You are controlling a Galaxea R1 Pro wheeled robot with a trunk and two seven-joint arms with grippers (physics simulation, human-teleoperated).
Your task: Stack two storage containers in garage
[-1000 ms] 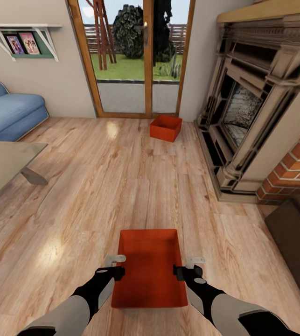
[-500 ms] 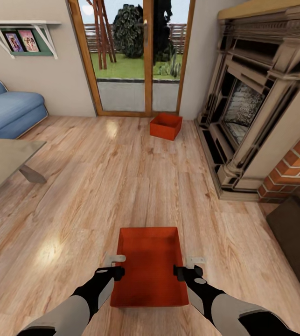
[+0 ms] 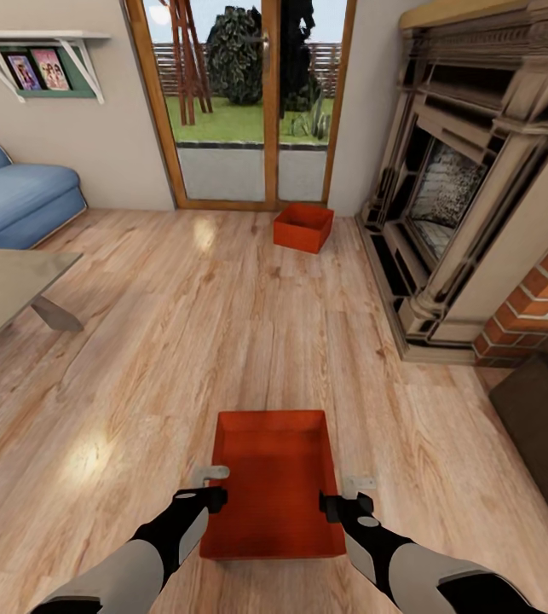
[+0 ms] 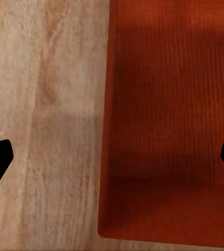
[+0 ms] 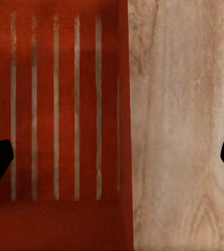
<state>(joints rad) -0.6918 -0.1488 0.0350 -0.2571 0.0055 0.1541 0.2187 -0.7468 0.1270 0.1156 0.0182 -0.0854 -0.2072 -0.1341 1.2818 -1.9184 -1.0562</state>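
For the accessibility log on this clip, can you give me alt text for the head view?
An orange-red storage container sits on the light wood floor between the left gripper and the right gripper, one at each long side. A second container sits far ahead by the glass doors, beside the fireplace.

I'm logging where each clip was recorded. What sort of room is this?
Most likely a living room: a brick-and-dark-stone fireplace, a blue sofa, wood-framed glass doors onto a garden, and a light wood plank floor.
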